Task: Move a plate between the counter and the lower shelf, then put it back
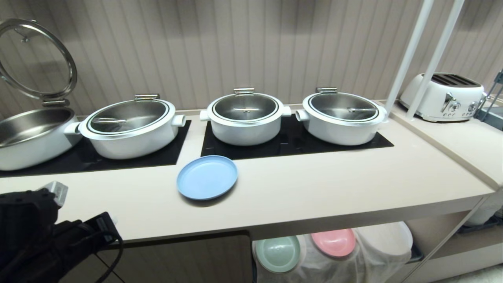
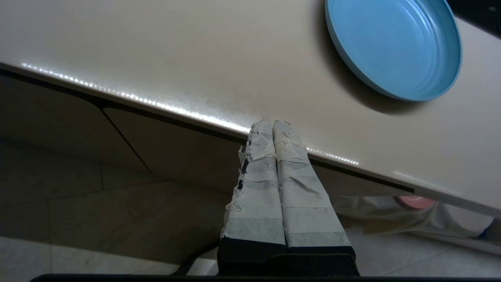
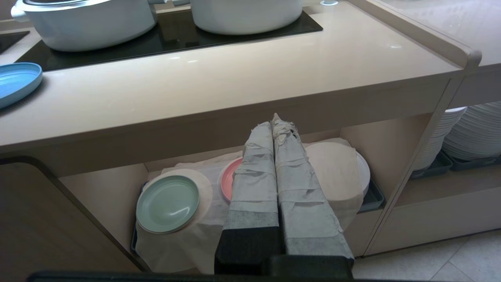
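Left gripper [image 2: 274, 127], tape-wrapped fingers pressed together, clenched on nothing, at lower centre of left wrist view, just off counter front edge; black arm at head view's lower left.
Right gripper [image 3: 276, 121] likewise clenched, empty, parked before lower shelf [image 3: 117, 188].
Lower shelf: mint-green plate [image 1: 278, 253], pink plate [image 1: 334, 241] on draped white cloth [image 3: 195, 235].
Round light-blue matte plate [image 1: 207, 177] flat on long beige counter [image 1: 314, 188], head view centre, ahead of black cooktop panel [image 1: 290, 143].
White lidded pots [image 1: 245, 116] behind.
Judgement: plate on counter, ungrasped; whether trip is done or pending, cannot tell.
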